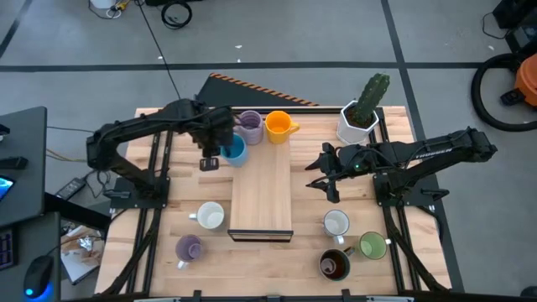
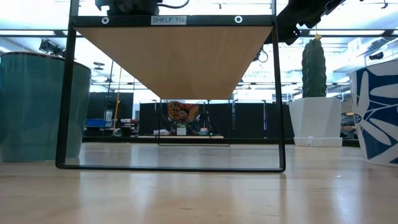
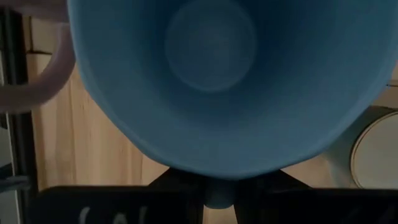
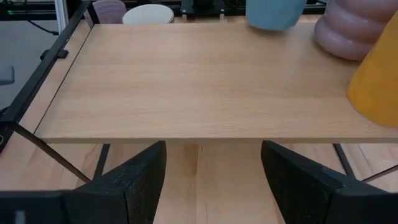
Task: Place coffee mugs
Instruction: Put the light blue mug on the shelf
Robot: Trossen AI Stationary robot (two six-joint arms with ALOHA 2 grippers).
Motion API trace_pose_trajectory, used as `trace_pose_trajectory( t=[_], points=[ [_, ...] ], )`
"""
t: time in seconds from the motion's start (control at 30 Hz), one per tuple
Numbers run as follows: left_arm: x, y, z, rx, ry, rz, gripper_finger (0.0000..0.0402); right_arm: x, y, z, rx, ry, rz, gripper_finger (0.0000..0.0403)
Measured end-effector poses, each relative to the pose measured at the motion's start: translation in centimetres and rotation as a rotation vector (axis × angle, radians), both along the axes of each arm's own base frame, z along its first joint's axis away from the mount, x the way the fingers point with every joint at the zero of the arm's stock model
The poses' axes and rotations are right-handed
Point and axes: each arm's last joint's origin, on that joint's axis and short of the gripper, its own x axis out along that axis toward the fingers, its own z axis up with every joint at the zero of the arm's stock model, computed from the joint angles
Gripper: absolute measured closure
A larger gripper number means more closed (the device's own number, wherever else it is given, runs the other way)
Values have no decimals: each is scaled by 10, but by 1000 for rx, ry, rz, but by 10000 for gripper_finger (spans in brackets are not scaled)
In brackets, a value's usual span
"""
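Our left gripper point(image 1: 220, 153) has its fingers closed tight on the blue mug point(image 1: 234, 149). Our right gripper point(image 4: 212, 180) has its fingers wide open and holds nothing.

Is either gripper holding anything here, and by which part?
The left gripper holds the blue mug, pinched by its handle. The right gripper is open and holds nothing.
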Motion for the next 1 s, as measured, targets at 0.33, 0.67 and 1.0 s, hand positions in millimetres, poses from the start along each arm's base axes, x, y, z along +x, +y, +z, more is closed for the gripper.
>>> trace_pose_trajectory(
  t=[0.33,0.67,1.0],
  points=[
    [23,7,-6,-6,16,-42,348,0,0,0,-2,0,5,135],
    [29,9,-9,-3,-7,-47,348,0,0,0,-5,0,6,135],
    [32,10,-9,10,-34,-42,331,0,0,0,-5,-1,6,135]
  ],
)
